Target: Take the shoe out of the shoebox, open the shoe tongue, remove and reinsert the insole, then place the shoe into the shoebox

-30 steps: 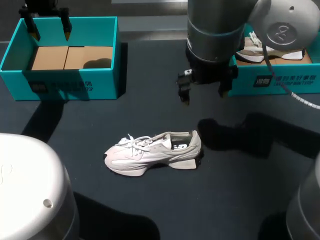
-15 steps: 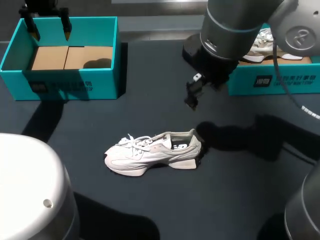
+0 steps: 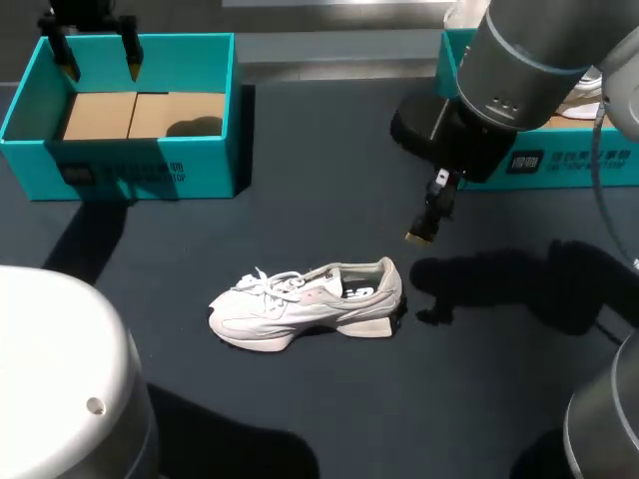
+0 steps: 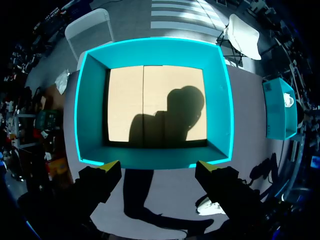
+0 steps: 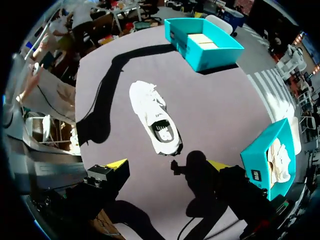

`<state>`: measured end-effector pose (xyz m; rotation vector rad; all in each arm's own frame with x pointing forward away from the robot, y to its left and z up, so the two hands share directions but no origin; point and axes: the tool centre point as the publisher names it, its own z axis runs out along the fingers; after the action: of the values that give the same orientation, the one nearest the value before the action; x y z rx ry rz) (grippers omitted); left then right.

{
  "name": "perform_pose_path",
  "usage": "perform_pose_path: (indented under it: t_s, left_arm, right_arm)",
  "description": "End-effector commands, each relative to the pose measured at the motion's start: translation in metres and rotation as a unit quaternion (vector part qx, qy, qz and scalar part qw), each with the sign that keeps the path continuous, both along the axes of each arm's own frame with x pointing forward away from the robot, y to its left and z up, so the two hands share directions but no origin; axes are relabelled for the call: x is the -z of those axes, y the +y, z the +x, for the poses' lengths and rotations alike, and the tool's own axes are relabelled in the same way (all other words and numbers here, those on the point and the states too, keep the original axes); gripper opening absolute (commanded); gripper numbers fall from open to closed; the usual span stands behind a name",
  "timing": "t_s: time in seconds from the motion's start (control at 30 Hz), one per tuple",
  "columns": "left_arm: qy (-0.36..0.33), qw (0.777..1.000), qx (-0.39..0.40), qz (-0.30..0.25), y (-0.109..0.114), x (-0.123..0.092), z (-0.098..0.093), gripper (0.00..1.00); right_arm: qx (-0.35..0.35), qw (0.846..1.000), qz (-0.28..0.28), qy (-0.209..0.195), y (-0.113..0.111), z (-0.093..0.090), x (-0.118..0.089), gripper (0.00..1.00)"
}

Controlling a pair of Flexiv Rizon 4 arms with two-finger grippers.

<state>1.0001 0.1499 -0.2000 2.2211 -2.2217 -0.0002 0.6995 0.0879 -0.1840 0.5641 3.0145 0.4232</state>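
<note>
Right claw (image 5: 167, 165) hangs released near the shoe (image 5: 152, 117); left claw (image 4: 157, 167) released over empty shoebox (image 4: 92, 110).

— What's under it all?
— One dark grey bench (image 3: 310, 150), matte and plain all over.
— And the light?
— Hard and bright; sharp black shadows (image 3: 519, 284) lie across the top.
</note>
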Motion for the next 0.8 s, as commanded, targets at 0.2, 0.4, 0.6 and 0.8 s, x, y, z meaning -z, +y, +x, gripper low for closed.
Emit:
perform_pose_path:
  t_s: [0.2,0.4,0.6,0.8]
  left_arm:
    - [0.000,1.000,0.000,0.000,0.000,0.000,0.000,1.00]
    - [0.000,1.000,0.000,0.000,0.000,0.000,0.000,1.00]
    - [0.000,1.000,0.000,0.000,0.000,0.000,0.000,1.00]
    - [0.000,1.000,0.000,0.000,0.000,0.000,0.000,1.00]
  right_arm:
    - [-0.199,0.971,0.131,-0.016,-0.021,-0.004,0.013,1.00]
    - [-0.199,0.971,0.131,-0.016,-0.021,-0.004,0.013,1.00]
    - [-0.199,0.971,0.131,-0.016,-0.021,-0.004,0.013,1.00]
    - [-0.195,0.969,0.153,-0.012,-0.030,0.000,0.031,1.00]
